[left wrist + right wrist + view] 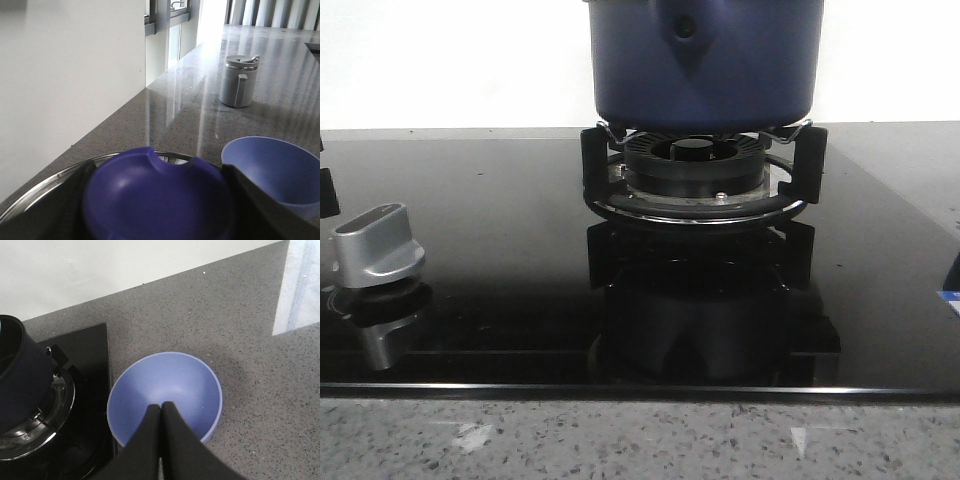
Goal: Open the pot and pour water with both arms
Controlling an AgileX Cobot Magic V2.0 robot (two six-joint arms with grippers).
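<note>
Knob (377, 246) of silver metal sits at the left of the black glass hob (500, 300), with the pot (705, 62) standing on the burner grate (698, 180) at centre. Left tool (155, 200) is clamped on a purple knob (157, 197), apparently a lid handle, above a steel rim. Beyond it, a grey lidded jug (239, 81) stands on the speckled table (190, 100). Right tool (161, 412), fingers pressed together and holding nothing, hangs over a blue bowl (192, 377) just beside the hob.
</note>
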